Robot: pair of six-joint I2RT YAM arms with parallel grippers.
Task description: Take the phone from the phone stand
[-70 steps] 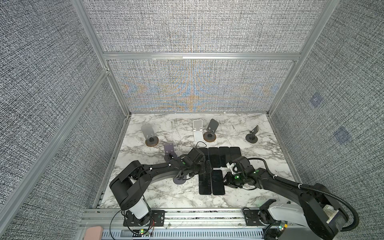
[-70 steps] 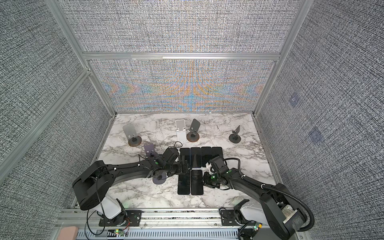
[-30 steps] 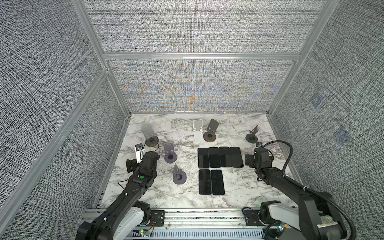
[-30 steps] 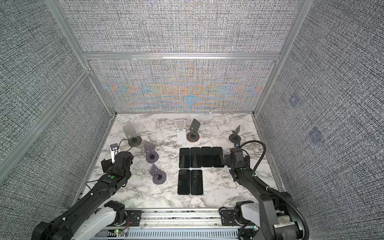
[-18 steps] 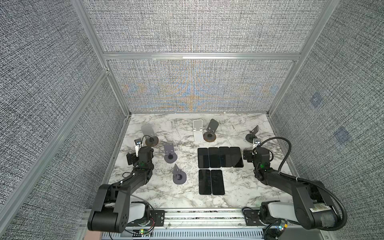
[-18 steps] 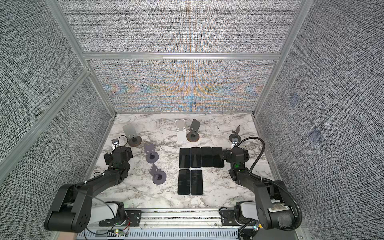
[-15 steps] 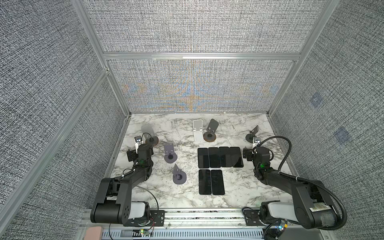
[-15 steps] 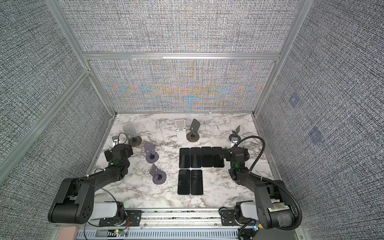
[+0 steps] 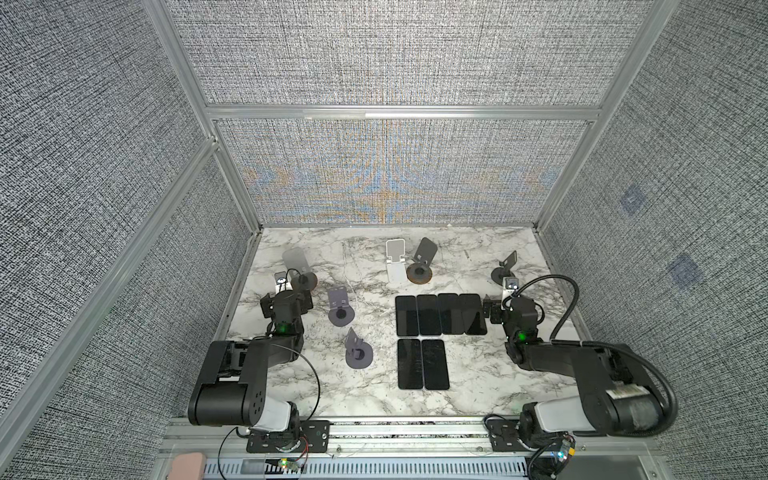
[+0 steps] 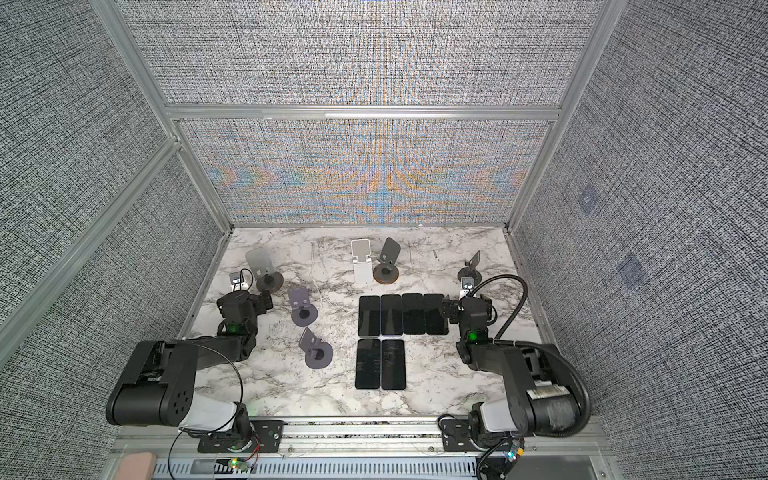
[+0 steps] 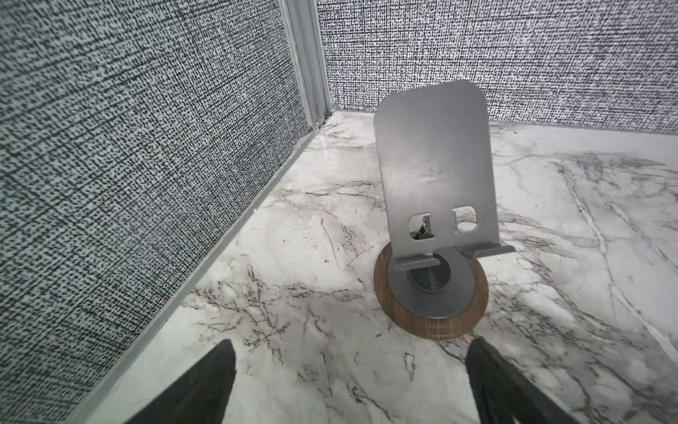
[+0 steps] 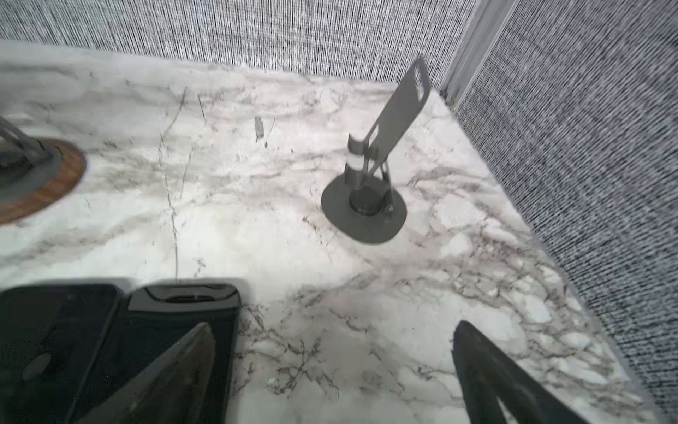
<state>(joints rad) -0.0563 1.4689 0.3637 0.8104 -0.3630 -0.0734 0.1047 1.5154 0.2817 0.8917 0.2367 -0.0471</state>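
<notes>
Having pulled back from the middle to either side, the left gripper (image 11: 351,341) and right gripper (image 12: 334,325) hang with jaws apart (both empty), six flat black phones (image 9: 428,314) lie on the white marble tabletop (image 9: 478,374), the grey metal phone stands (image 9: 340,309) all bare: removal looks done

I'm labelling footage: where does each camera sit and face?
Top views: high at the front, looking down on the marble table and phones; left arm and right arm show.
Left wrist: on the left arm, facing the silver stand; open left pincer shows.
Right wrist: on the right arm, facing the grey stand; open right pincer shows.
Shared: both top views show those stands too.
</notes>
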